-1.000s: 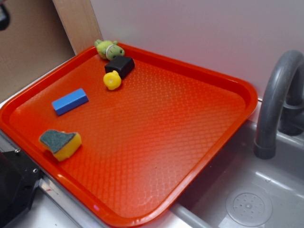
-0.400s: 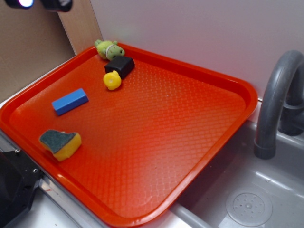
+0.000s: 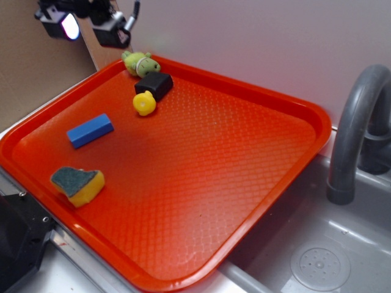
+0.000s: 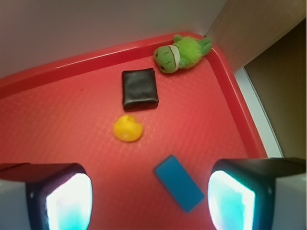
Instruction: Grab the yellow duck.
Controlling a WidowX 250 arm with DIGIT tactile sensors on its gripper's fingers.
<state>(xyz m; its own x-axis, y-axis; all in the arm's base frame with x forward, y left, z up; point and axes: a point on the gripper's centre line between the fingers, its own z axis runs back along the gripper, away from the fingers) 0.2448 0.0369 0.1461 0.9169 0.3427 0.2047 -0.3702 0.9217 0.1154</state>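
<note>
Yellow duck, small, glossy and rounded, sits on the red tray just beside the black block, near the green plush toy, in the exterior view. Overhead at upper left hangs the tool, farther into frame than moments earlier. From the wrist view, the duck lies between block and blue block; the tool's fingers stand wide apart, holding nothing.
</note>
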